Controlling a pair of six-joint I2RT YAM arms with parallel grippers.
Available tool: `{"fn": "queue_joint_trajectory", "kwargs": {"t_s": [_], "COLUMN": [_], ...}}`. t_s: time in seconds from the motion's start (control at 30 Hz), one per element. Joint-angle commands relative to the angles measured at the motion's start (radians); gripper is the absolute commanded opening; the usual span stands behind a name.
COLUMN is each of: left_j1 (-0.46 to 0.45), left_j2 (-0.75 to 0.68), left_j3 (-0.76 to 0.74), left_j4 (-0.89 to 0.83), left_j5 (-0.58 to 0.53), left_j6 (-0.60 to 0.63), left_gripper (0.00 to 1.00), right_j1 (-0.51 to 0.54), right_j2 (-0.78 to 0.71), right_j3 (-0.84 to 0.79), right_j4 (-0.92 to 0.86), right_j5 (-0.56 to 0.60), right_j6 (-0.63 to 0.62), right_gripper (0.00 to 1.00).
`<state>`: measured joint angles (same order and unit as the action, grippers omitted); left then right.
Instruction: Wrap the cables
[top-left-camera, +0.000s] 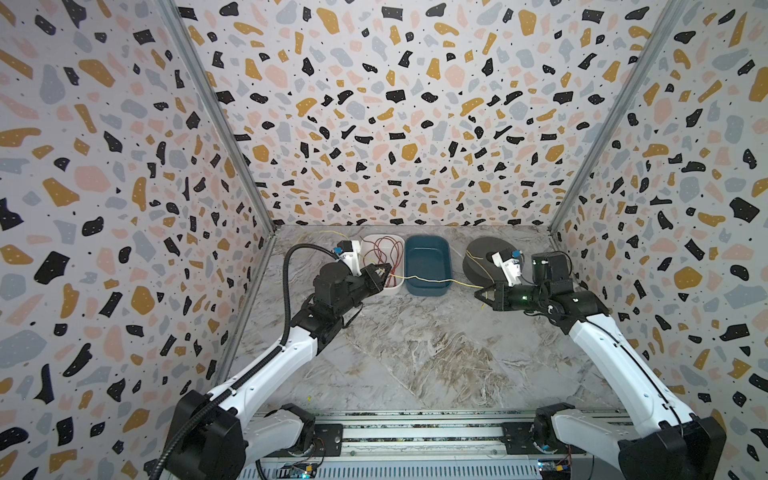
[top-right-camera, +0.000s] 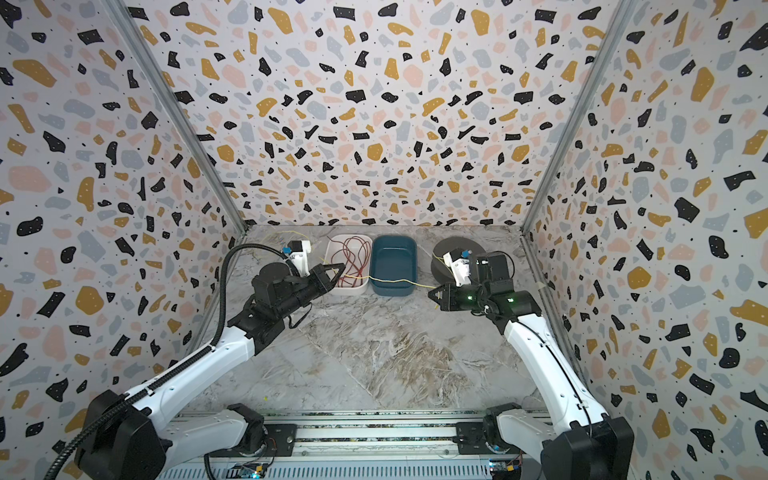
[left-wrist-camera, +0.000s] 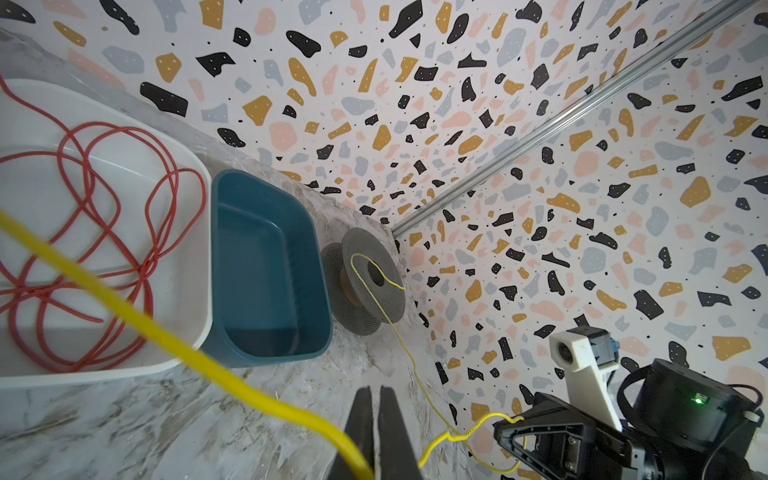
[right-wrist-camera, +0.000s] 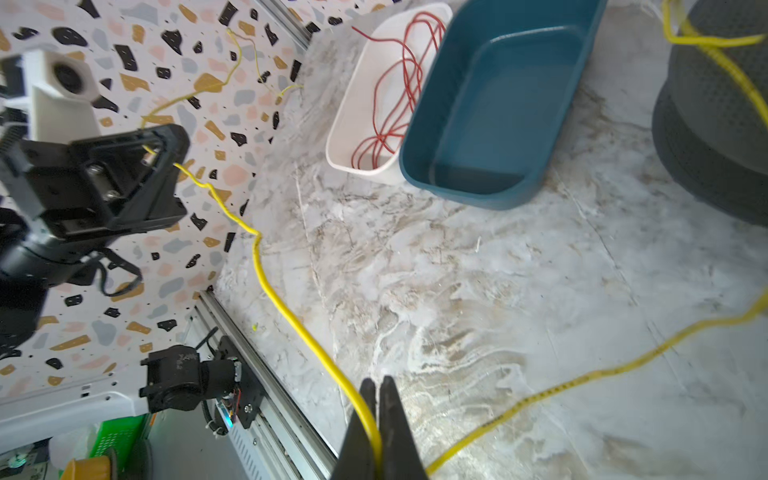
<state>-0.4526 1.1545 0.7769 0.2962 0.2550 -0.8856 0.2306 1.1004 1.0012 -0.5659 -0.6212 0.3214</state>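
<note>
lying in white bin (left-wrist-camera: 187, 266): red cable (left-wrist-camera: 143, 272)

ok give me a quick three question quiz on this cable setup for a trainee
1. True or false: the red cable lies loose in the white tray.
2. How many pincers are shut on the yellow cable? A none, B one, C two.
3. Past the right pincer, what does the yellow cable run on to?

Key
1. True.
2. C: the left pincer and the right pincer both grip it.
3. The grey spool, where it loops over the flange.
</note>
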Motion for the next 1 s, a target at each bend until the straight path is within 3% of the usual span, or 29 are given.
{"fn": "queue_joint_trajectory", "kwargs": {"t_s": [0.0, 0.13, 0.23, 0.4, 0.63, 0.77, 0.97], "left_j1": [0.040, 0.024, 0.010, -0.005, -0.006, -0.012, -0.029], "left_j2": [-0.033, -0.031, -0.030, -0.033, 0.005, 0.024, 0.033], "left_j3": [-0.031, -0.092, -0.117, -0.142, -0.166, -0.177, -0.193], "left_j4": [0.007, 0.048, 0.054, 0.040, 0.067, 0.092, 0.078], "left_j5": [-0.156, -0.150, -0.149, -0.168, -0.092, -0.026, -0.066], "left_j6": [0.035, 0.024, 0.033, 0.115, 0.165, 0.179, 0.206], "left_gripper": [0.00, 0.00, 0.00, 0.00, 0.00, 0.00, 0.00], "right_j1": [-0.034, -0.034, -0.032, -0.030, -0.036, -0.050, -0.109], "right_j2": [-0.057, -0.086, -0.091, -0.072, -0.065, -0.045, -0.034], "right_j3": [-0.065, -0.127, -0.150, -0.179, -0.141, -0.122, -0.124], "right_j4": [-0.126, -0.109, -0.101, -0.050, 0.020, 0.069, 0.168], "right_j5": [0.239, 0.251, 0.219, 0.142, 0.123, 0.105, 0.064], "right_j6": [-0.002, 0.018, 0.023, 0.035, 0.077, 0.106, 0.147], "right_gripper": [0.01, 0.03, 0.13, 0.46, 0.78, 0.83, 0.84]}}
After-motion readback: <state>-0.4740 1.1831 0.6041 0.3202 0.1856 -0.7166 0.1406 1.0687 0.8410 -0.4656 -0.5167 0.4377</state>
